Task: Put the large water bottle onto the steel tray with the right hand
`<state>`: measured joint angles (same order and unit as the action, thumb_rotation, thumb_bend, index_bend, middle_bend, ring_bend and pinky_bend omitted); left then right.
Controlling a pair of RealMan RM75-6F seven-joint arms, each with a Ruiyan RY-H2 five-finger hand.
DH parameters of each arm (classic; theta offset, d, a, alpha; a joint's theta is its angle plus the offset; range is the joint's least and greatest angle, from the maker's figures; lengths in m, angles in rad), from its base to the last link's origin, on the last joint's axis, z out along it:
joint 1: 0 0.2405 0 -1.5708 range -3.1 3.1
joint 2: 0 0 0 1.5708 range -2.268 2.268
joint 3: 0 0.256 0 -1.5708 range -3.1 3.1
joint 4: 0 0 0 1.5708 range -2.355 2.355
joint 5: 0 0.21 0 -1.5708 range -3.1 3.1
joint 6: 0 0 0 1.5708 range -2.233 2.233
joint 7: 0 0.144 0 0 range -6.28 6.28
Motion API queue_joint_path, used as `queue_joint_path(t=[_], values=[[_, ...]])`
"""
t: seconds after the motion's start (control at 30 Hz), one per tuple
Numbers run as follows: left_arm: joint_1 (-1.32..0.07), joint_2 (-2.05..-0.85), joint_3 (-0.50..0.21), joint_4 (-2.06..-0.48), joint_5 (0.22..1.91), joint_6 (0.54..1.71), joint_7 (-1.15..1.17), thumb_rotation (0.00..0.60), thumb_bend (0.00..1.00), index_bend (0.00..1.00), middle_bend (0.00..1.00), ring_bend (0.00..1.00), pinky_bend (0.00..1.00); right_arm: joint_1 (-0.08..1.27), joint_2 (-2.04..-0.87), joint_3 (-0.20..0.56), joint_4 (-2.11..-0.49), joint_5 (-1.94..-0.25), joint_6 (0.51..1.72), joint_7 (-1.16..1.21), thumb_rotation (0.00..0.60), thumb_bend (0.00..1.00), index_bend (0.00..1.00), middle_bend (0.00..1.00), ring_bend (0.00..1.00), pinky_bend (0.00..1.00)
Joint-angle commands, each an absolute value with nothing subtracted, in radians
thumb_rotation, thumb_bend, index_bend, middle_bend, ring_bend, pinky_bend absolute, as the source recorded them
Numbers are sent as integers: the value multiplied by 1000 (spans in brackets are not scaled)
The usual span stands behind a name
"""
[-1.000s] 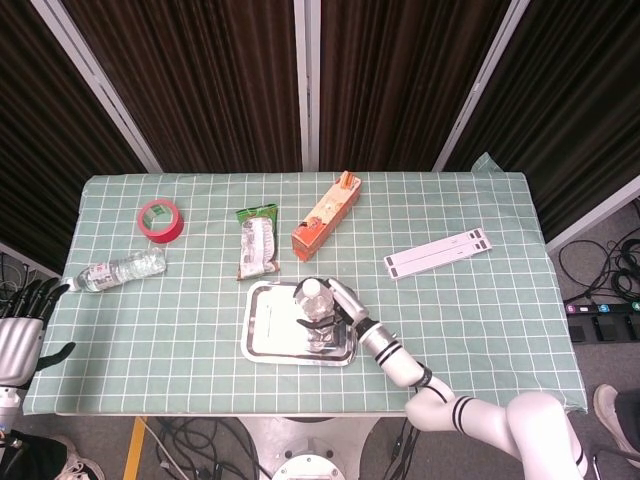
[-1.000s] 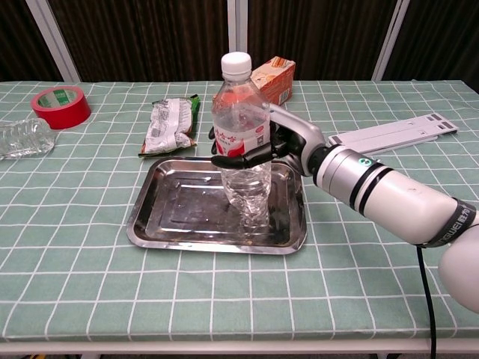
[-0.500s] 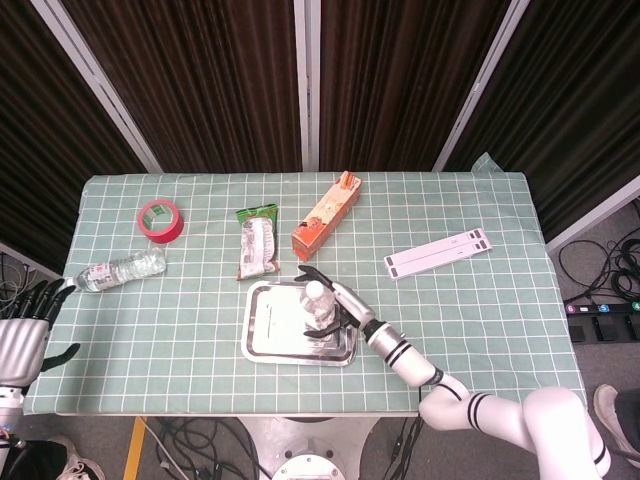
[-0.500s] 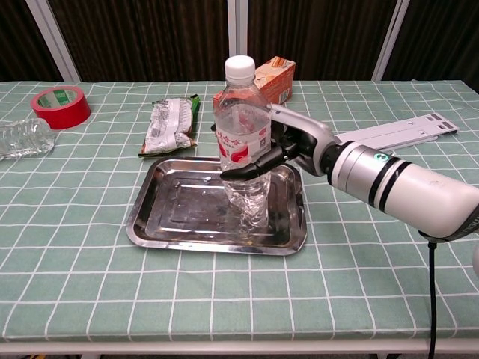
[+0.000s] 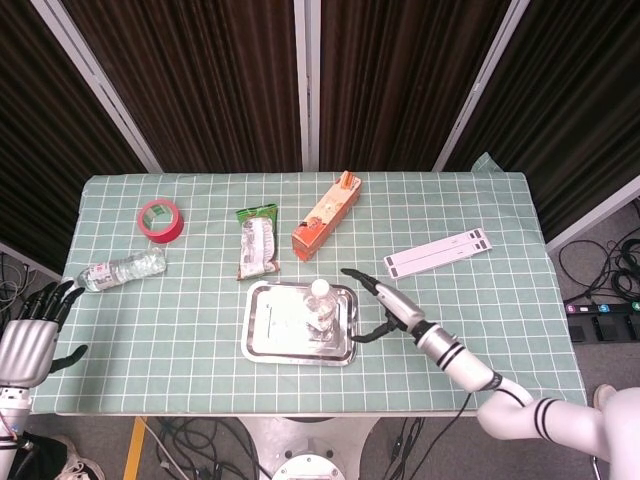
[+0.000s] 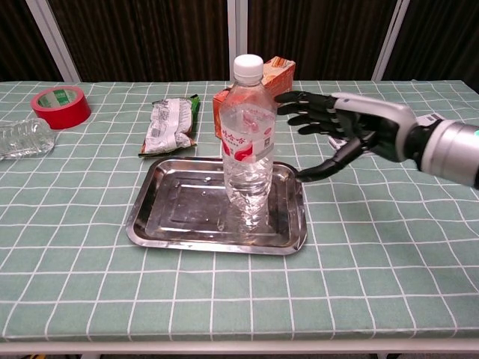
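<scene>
The large water bottle [image 6: 245,142] stands upright on the steel tray [image 6: 179,203], toward its right side; from above the bottle [image 5: 319,305] shows its white cap over the tray [image 5: 270,325]. My right hand [image 6: 340,129] hangs open just right of the bottle, fingers spread, clear of it. In the head view that right hand [image 5: 385,305] sits off the tray's right edge. My left hand [image 5: 35,335] is open at the table's near left corner, holding nothing.
A small water bottle [image 5: 122,269] lies at the left, near a red tape roll [image 5: 159,219]. A snack bag [image 5: 257,241] and an orange carton [image 5: 323,216] lie behind the tray. A white strip [image 5: 438,252] lies to the right.
My right hand has let go of the large bottle and drawn back to the right with its fingers spread. The bottle stays standing on the tray.
</scene>
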<state>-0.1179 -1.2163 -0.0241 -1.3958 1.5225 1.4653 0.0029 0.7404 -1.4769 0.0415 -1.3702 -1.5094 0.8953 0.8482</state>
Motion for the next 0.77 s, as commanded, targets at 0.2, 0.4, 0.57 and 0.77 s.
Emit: queue_joint_path(t=[0.2, 0.4, 0.57, 0.77], values=[[-121, -1195, -29, -1427, 1505, 1450, 20, 600, 190, 181, 186, 96, 153, 460, -1231, -42, -1611, -1303, 1272, -276, 600, 89, 0, 63, 0, 27], [-126, -1169, -30, -1459, 1501, 1440, 17, 600, 190, 181, 186, 96, 166, 303, -1205, -100, -1539, -1398, 1472, -263, 600, 70, 0, 56, 0, 6], [-129, -1161, -19, -1465, 1515, 1432, 18, 600, 208, 181, 186, 96, 165, 238, -1256, -85, -1424, -1434, 1554, -201, 600, 66, 0, 57, 0, 0], [-135, -1163, -20, -1457, 1510, 1420, 9, 600, 209, 181, 186, 96, 165, 207, -1280, -54, -1378, -1424, 1551, -166, 600, 66, 0, 59, 0, 0]])
